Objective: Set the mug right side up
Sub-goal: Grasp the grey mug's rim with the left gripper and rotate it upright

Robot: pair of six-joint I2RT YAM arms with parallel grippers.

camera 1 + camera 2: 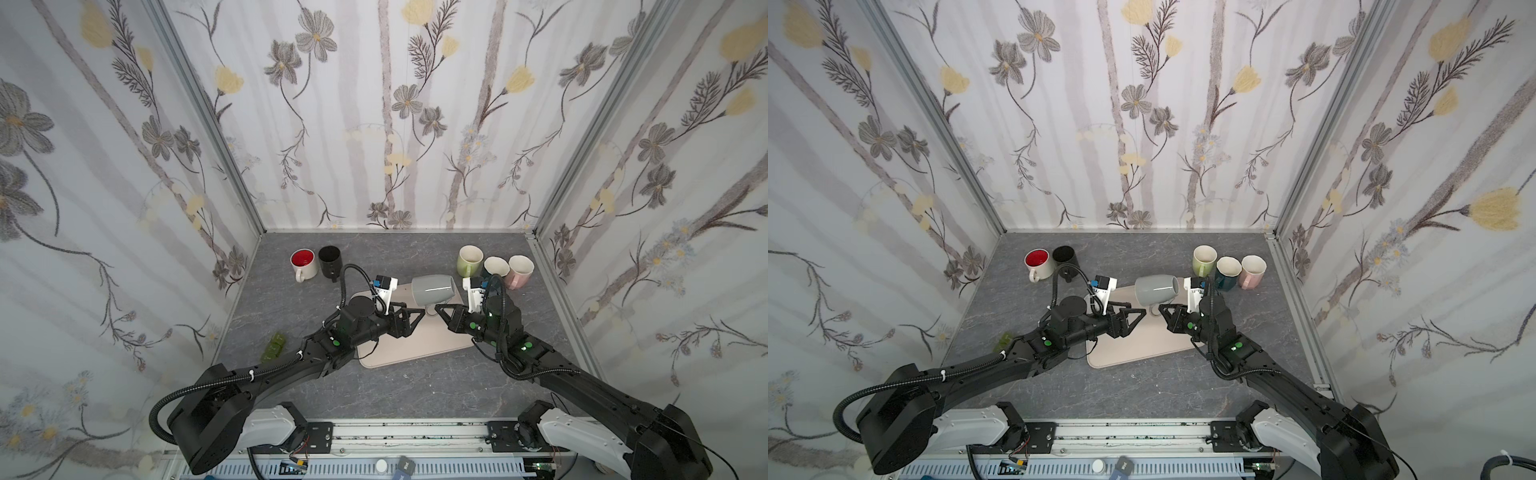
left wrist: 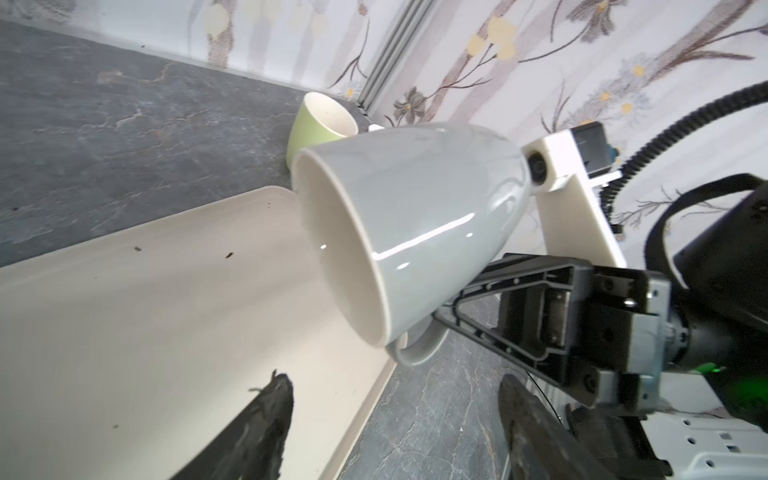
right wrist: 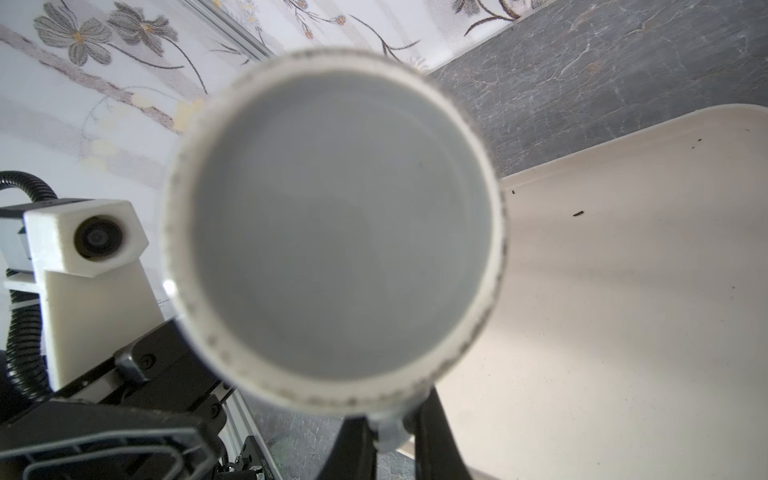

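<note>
A grey mug (image 1: 432,289) (image 1: 1154,289) is held on its side over the far right corner of the beige tray (image 1: 415,345). Its mouth points left and its base right. My right gripper (image 1: 437,309) (image 3: 390,442) is shut on the mug's handle (image 2: 415,355), which hangs below the body. The right wrist view is filled by the mug's round base (image 3: 332,232). My left gripper (image 1: 420,312) (image 2: 395,419) stands open just left of the handle, nothing between its fingers (image 2: 257,428). The left wrist view looks into the pale inside of the mug (image 2: 415,224).
At the back left stand a white mug with a red inside (image 1: 303,262) and a black mug (image 1: 330,259). At the back right stand a green mug (image 1: 469,259), a teal mug (image 1: 494,268) and a pink mug (image 1: 519,270). A green object (image 1: 274,347) lies left of the left arm.
</note>
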